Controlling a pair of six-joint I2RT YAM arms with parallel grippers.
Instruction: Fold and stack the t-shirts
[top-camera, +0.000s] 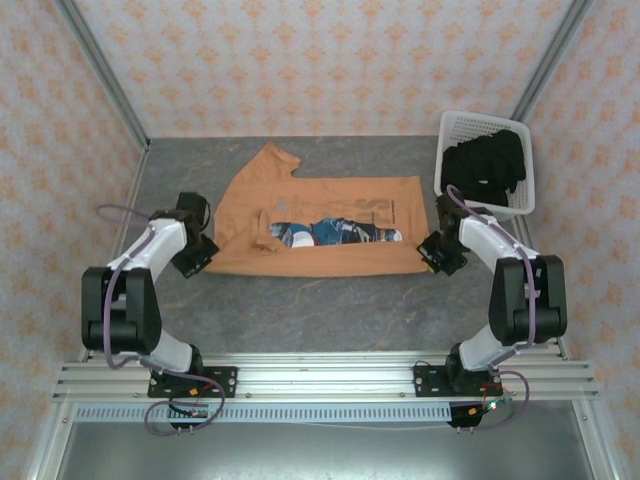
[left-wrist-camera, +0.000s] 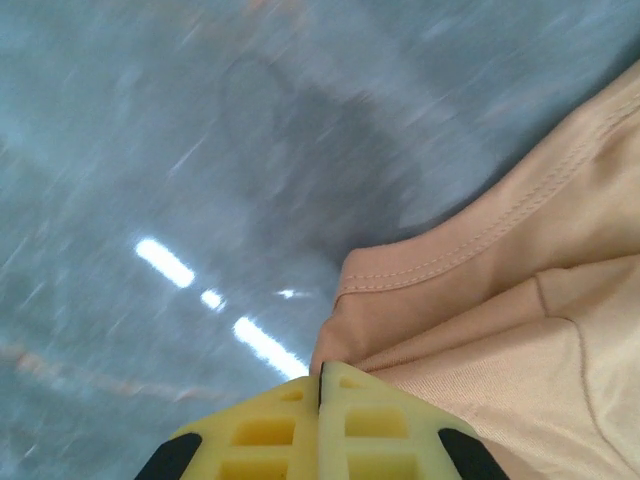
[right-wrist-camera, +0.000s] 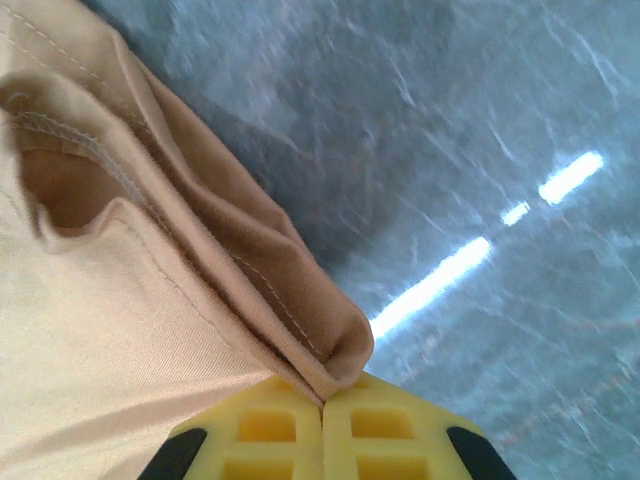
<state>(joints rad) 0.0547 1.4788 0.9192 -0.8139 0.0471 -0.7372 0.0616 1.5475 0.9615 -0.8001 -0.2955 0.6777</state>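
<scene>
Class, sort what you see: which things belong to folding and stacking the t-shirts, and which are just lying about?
Belongs to the job:
orange-tan t-shirt, partly folded, its edges pinched by the left gripper and the right gripper
black t-shirts, in a heap

Just lying about:
white lattice basket, holding the black heap
grey table

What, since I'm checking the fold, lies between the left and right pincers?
In the top view, the orange-tan cloth t-shirt with a blue-and-white cartoon print spans that stretch; the left pincer and the right pincer each pinch one end.
</scene>
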